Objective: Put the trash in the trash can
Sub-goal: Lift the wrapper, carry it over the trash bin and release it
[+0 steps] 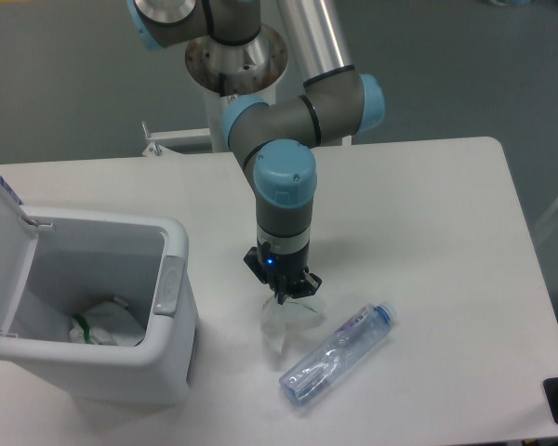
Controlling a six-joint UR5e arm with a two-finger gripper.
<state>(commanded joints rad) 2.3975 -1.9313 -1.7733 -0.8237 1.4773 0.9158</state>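
- Trash can stood at the left of the table, its lid open, with some crumpled material already inside.
- Wrapper hung from the gripper, whose fingers were pinched on its top, just beside the bottle.
- Grasping looked done; next, I judged, was lifting and carrying it leftward over the opening.

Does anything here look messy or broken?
Yes. A crushed clear bottle lies on its side on the white table, not in the open trash can. A crumpled wrapper sits right under the end effector, beside the bottle. Something whitish already lies at the bottom of the can.
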